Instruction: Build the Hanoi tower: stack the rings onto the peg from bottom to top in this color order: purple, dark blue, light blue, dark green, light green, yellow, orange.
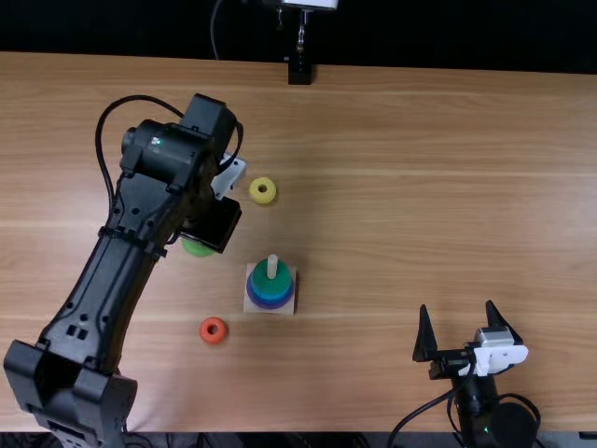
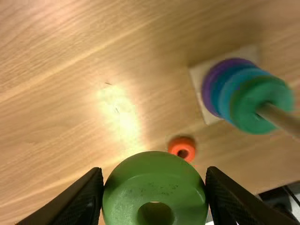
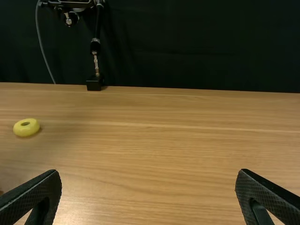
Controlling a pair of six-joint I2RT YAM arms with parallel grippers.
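My left gripper is over the table left of the peg, shut on the light green ring. In the left wrist view the light green ring fills the gap of the left gripper, a finger against each side. The wooden peg carries purple, dark blue, light blue and, topmost, dark green rings. The orange ring lies nearer the front, left of the peg; the yellow ring lies behind it. My right gripper stands open at the front right, fingers apart in the right wrist view.
The peg's square base rests on the wooden table. A black stand is at the table's far edge. The left arm stretches over the table's left part; a black cable runs beside the right arm.
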